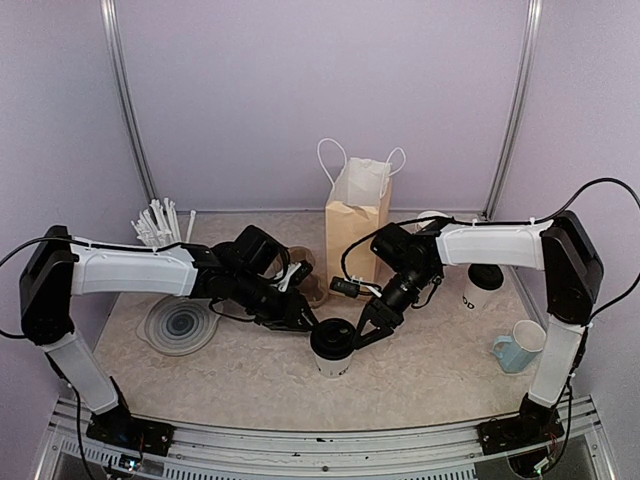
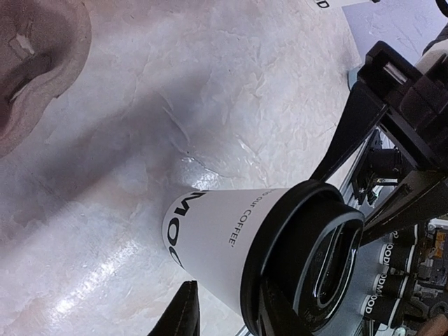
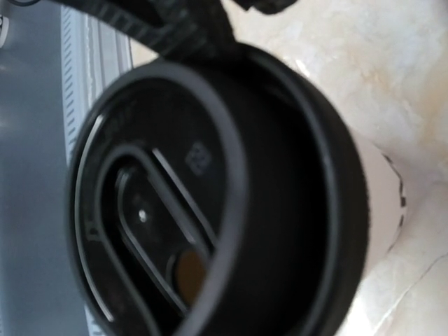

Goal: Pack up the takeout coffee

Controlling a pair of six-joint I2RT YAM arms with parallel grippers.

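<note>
One takeout coffee cup (image 1: 331, 345), white with a black lid, stands upright at the front centre of the table. My left gripper (image 1: 306, 322) reaches it from the left. In the left wrist view its fingers (image 2: 180, 318) stand part open at the lid's rim, not gripping it. My right gripper (image 1: 360, 333) comes from the right, its fingers (image 2: 343, 140) spread at the lid's far rim. The lid (image 3: 210, 196) fills the right wrist view and hides that gripper's own fingers. A second lidded cup (image 1: 483, 285) stands at the right.
A brown paper bag (image 1: 357, 225) with white handles stands open behind the grippers. A brown moulded cup tray (image 1: 312, 285) lies just left of it. A light blue mug (image 1: 520, 345) sits front right. White stirrers (image 1: 160, 225) and a grey round dish (image 1: 180, 325) are at the left.
</note>
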